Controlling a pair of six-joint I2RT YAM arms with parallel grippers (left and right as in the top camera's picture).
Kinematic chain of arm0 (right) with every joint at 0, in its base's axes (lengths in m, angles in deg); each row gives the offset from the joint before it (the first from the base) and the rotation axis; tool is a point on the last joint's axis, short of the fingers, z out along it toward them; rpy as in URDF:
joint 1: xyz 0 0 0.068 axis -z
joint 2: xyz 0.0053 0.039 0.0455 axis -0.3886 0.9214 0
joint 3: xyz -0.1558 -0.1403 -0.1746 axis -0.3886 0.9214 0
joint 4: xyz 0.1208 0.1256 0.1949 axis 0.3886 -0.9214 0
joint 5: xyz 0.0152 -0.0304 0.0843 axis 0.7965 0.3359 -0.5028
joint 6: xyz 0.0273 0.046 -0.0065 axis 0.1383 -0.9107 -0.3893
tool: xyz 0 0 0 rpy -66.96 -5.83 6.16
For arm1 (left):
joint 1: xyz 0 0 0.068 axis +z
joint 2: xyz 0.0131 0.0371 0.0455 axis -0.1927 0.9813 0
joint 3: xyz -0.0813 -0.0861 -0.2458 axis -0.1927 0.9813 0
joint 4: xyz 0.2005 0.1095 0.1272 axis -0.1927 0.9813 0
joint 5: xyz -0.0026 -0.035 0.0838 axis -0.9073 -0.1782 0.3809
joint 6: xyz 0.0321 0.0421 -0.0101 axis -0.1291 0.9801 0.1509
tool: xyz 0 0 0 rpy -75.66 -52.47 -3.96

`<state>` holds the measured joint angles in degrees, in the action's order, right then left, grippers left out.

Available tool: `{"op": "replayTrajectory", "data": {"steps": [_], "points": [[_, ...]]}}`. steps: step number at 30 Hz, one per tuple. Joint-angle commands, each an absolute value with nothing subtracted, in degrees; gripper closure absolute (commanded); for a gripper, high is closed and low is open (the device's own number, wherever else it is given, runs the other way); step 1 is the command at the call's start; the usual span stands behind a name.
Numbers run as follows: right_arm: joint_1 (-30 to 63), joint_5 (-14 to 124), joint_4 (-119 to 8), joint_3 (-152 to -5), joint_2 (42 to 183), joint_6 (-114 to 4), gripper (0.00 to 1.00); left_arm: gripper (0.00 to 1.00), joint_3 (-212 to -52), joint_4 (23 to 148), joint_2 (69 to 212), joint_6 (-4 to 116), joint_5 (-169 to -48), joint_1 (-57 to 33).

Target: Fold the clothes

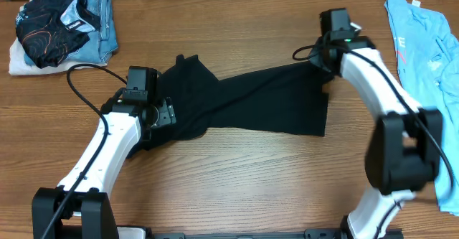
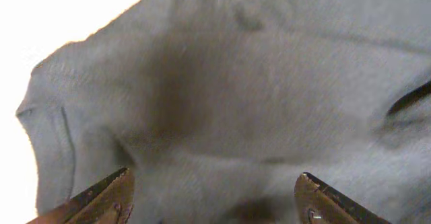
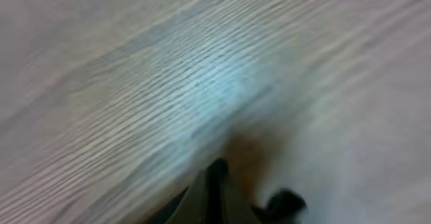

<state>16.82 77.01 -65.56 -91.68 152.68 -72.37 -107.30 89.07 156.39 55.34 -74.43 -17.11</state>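
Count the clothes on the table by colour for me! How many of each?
Black: 2 (plain black cloth garment mid-table; black printed garment top left)
Blue: 2 (blue denim piece; light blue T-shirt)
White: 1 (white folded cloth under the denim)
Total: 5

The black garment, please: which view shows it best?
Overhead: the black garment lies spread out, nearly whole. Left wrist shows only a washed-out close-up of its fabric; right wrist, just a blurred dark scrap.
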Motion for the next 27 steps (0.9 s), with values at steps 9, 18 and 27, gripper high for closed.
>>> {"op": "replayTrajectory", "data": {"steps": [9,18,27], "points": [[16.95,75.62,-86.54,-92.84,130.16,-79.48,0.96,0.22,-117.34,100.04,156.54,55.21,-75.15,-17.24],[16.95,79.35,-93.49,-92.84,125.27,-85.79,0.96,0.2,-119.43,106.05,156.54,69.29,-97.51,-17.59],[16.95,94.15,-107.74,-92.82,125.29,-108.68,0.96,0.07,-119.43,104.11,156.56,70.82,-98.08,-19.78]]}}
